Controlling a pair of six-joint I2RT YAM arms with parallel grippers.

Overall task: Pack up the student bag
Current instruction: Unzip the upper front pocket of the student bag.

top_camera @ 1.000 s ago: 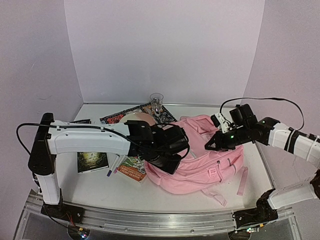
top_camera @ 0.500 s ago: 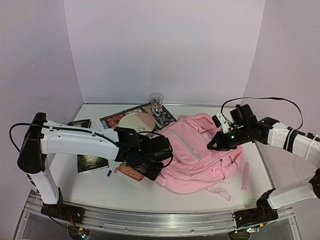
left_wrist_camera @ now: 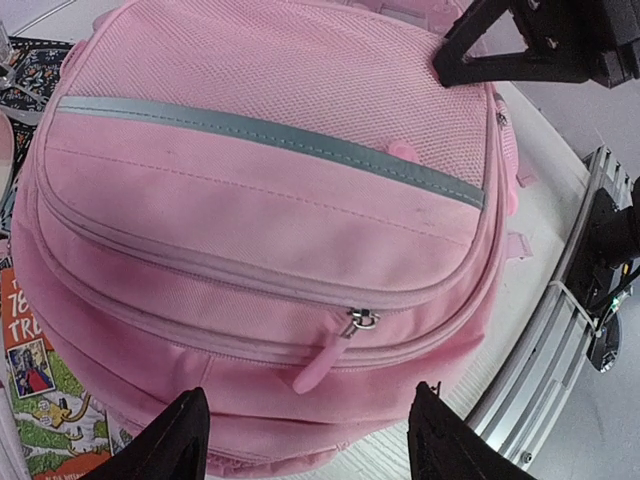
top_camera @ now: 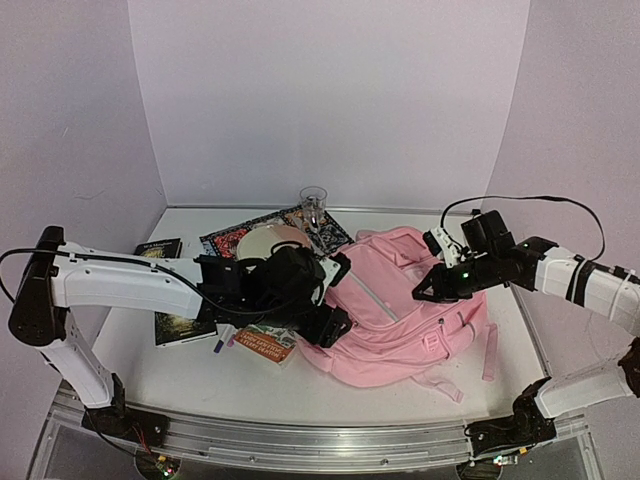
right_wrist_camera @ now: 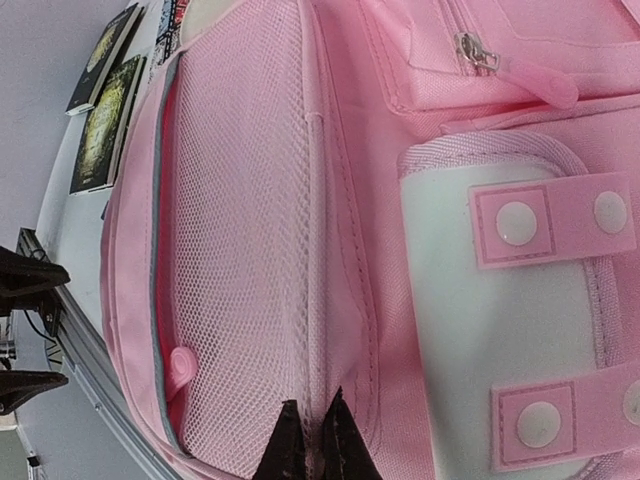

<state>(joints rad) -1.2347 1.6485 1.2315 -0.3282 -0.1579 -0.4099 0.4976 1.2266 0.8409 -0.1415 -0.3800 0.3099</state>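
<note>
The left gripper [top_camera: 336, 297] is held wide open at the left end of the student bag [top_camera: 400, 320], with nothing gripped between its fingers. The right gripper [top_camera: 424, 293] is seen shut, its tips pressed together on the mesh panel on the bag's right side; whether fabric is pinched cannot be told. The pink bag is laid across the middle and right of the table [top_camera: 400, 395], front pockets up, with a strap trailed towards the right edge. A colourful picture book [top_camera: 262, 343] is tucked partly under the bag's left side. Dark books [top_camera: 185, 326] are laid towards the left edge. A pale plate [top_camera: 272, 240] and a glass [top_camera: 313, 203] are placed near the far edge.
</note>
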